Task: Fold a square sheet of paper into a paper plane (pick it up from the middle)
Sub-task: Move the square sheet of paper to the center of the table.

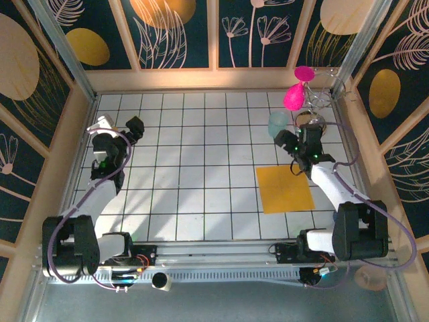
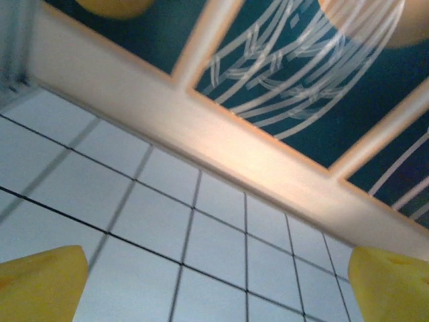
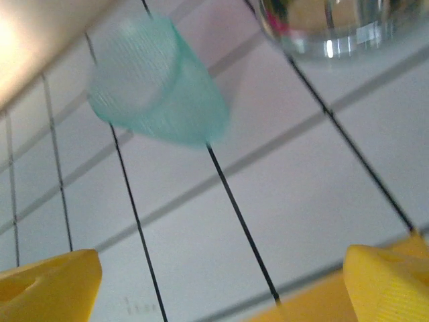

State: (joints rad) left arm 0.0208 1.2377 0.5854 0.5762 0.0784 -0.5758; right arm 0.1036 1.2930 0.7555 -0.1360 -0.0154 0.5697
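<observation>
White tiles with thin black lines cover the table (image 1: 201, 201), and dark blue-green walls (image 1: 194, 40) with gold ovals and white leaf drawings stand around it. On the right side of the table lies the square sheet of paper (image 1: 285, 189). It is orange-yellow, flat and plain, and nothing holds it. The right gripper (image 1: 289, 142) hangs just past the far edge of the sheet, and its arm reaches over the sheet's far right corner. From the right wrist, the right gripper (image 3: 221, 288) has its two yellow fingers (image 3: 47, 285) spread wide apart with only tiles between them, and a bit of orange paper (image 3: 308, 305) peeks in at the bottom. A pale green cup (image 3: 157, 84) stands close ahead, with a shiny glass thing (image 3: 328, 27) beside it. From above, two bright pink things (image 1: 295, 97) sit near the far right corner behind the cup (image 1: 278, 123). The left gripper (image 1: 134, 126) is far away on the left side. From the left wrist, the left gripper (image 2: 214, 288) is also spread wide, holding nothing, and points at the wall over bare tiles.
</observation>
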